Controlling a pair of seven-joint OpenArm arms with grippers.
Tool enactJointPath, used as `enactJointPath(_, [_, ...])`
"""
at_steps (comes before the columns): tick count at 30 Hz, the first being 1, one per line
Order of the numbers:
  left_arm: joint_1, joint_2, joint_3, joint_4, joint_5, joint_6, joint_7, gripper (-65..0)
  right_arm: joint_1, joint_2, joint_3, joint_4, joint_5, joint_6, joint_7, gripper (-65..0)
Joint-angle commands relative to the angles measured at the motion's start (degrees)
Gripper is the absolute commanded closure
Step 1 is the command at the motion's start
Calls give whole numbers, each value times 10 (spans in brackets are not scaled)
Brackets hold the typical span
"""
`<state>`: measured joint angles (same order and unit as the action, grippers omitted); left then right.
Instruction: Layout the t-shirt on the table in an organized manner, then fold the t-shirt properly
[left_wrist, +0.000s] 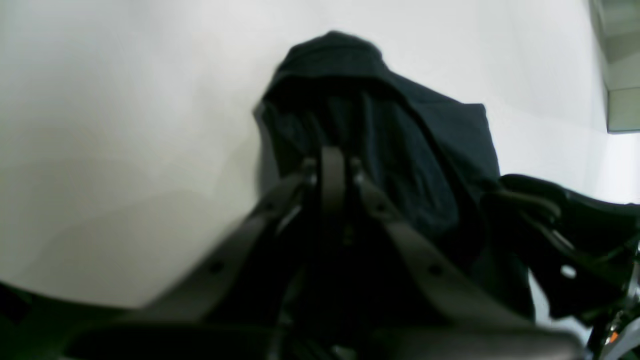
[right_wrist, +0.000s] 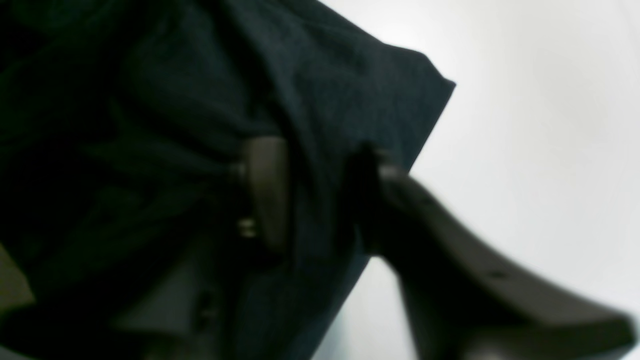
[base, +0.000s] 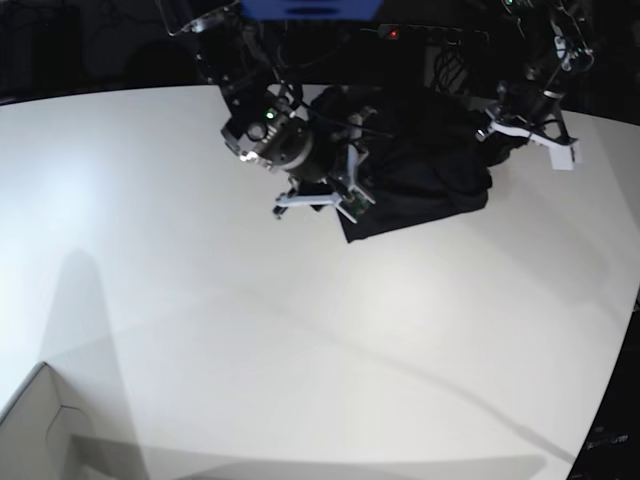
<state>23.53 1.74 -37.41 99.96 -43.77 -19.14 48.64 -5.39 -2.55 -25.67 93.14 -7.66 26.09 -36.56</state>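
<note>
A dark backdrop (base: 80, 50) runs behind the far curved edge, nearly black, with faint cables (base: 450, 65) hanging in it. A blue panel (base: 310, 8) sits at the top centre, and a small red light (base: 394, 34) glows just to its right. At the lower left, the corner of a white box (base: 35, 430) shows, its flap edges catching soft grey shade. Light falls bright on the left side of the white surface, and long dim shadows cross it toward the lower right. In the left wrist view, a pale greenish-grey block (left_wrist: 622, 107) stands at the upper right edge, blurred.
</note>
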Motion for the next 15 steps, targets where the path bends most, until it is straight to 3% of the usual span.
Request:
enactJointPath(1, [-5,-2,0,13,-10,-7,-7,-1,8,0,0,12,6,0,12,-81])
enactJointPath(3, [-12,-1,0,13,-10,-7,-7,-1,7,1,0,21,6,0,12,-35])
enactJointPath(8, [-21,-1,1,13,-10,-7,-7,-1,2,19,1,54,7,0,12,-35])
enactJointPath(15, [-29,-4,18,8,-10,-7,-7,-1,-5,21,54,59,7,2,11,-35])
